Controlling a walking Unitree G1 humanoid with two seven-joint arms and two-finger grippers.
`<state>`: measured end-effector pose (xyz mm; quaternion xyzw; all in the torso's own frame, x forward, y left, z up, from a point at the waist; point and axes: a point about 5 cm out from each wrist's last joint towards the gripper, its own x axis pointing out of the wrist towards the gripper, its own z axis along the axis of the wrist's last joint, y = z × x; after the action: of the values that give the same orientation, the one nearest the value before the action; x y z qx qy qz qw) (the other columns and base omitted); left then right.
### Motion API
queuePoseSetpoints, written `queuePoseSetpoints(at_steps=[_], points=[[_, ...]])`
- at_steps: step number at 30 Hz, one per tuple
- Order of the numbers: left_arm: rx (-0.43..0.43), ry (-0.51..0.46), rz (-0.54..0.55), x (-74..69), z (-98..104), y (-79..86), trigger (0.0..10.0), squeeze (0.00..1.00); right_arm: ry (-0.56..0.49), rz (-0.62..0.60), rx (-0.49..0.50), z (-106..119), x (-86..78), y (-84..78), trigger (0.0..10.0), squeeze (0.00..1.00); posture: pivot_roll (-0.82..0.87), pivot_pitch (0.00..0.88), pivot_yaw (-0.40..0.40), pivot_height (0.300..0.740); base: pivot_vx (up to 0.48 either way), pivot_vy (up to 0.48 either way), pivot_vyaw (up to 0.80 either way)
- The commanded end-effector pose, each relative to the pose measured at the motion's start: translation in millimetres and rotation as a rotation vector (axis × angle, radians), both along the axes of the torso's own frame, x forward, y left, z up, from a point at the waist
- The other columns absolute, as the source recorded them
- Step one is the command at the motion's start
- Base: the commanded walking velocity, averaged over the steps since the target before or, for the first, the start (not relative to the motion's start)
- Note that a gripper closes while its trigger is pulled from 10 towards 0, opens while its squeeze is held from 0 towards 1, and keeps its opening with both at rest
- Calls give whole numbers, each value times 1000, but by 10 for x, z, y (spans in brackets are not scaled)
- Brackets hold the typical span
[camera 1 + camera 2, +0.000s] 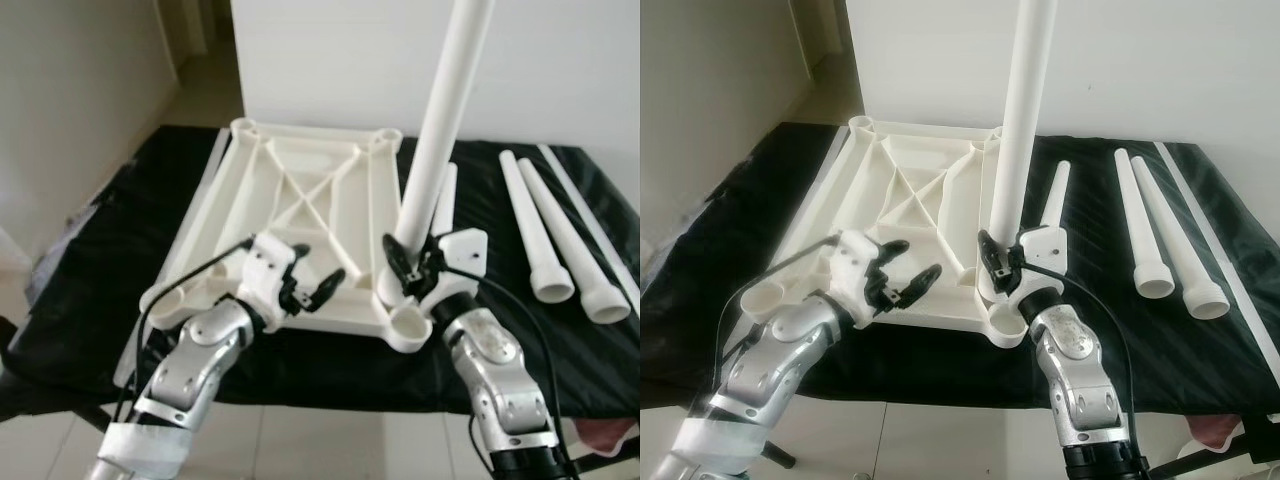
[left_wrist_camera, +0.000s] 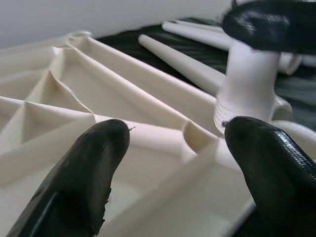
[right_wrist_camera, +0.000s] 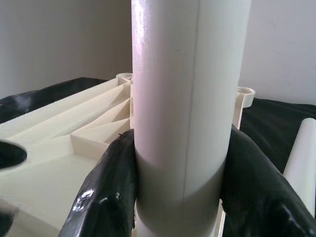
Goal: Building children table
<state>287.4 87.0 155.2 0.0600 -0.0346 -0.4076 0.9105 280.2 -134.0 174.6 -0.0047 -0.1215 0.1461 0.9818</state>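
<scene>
Three loose table legs lie on the black cloth beside the upturned white tabletop, on its right. A fourth leg stands upright at the tabletop's near right corner, its lower end beside the empty socket there, with the right gripper clamped around its base. The left gripper hovers over the tabletop's near edge, fingers spread apart.

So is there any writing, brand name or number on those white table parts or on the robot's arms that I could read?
None can be read. The upside-down tabletop, the upright leg in the right gripper, the loose legs on the black cloth, the left gripper and the silver arms all look blank; any fine marking is too small to make out.
</scene>
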Motion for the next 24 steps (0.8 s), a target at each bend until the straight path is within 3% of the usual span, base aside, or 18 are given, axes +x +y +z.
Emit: queuePoseSetpoints(at_steps=[1, 9, 15, 18, 24], points=[[109, 32, -309, -152, -111, -66, 10000, 0, -23, -25, 16, 21, -28, -12, 10000, 0, 29, 0, 7, 740, 0, 0, 0], [302, 60, -325, -121, -322, 45, 10000, 0, -31, -41, 11, 42, -9, -25, 10000, 0, 24, 0, 3, 740, 0, 0, 0], [355, 60, -321, -97, -371, 66, 10000, 0, -36, -44, 9, 46, -4, -27, 10000, 0, 22, 0, 5, 740, 0, 0, 0], [421, 27, -258, 38, -424, 53, 10000, 0, -45, -50, 8, 57, 5, -30, 10000, 0, 22, 0, 4, 740, 0, 0, 0], [375, -7, -166, 243, -347, -26, 10000, 0, -50, -57, 13, 72, 16, -33, 10000, 0, 11, 0, 7, 740, 0, 0, 0]])
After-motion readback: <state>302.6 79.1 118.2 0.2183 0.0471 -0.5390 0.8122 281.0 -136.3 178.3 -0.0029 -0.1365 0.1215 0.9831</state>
